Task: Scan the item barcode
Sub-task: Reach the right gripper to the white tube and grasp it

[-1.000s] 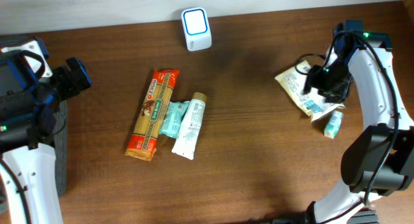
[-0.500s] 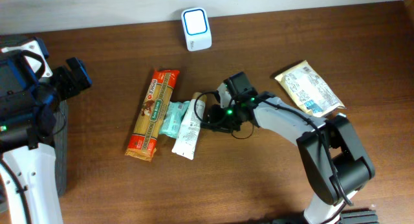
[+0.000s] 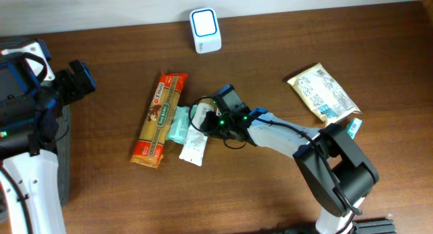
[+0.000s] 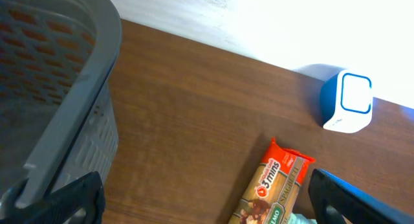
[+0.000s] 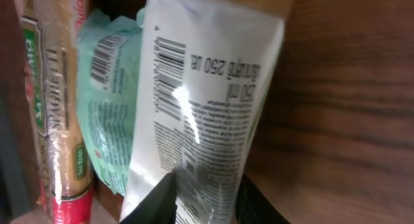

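1. Right gripper [image 5: 204,185]: two dark fingers [image 5: 158,201] stand narrowly spaced over the white tube [image 5: 207,88]. Whether they press on it cannot be determined.
2. White tube: smooth, glossy plastic with the barcode face up. It lies mid-table on the dark wooden table [image 3: 257,72], touching a crinkled teal pouch [image 5: 107,107] that lies beside a long film-wrapped spaghetti packet [image 3: 159,119].
3. Left gripper [image 4: 206,179]: jaws spread wide with nothing between them, beside a grey perforated basket [image 4: 65,88].
4. Scanner [image 3: 205,31]: a rounded white-and-blue block at the far edge, well apart from the tube.
5. Obscured: the right arm hides the tube's upper part overhead, and the tube's fine print is unreadable.
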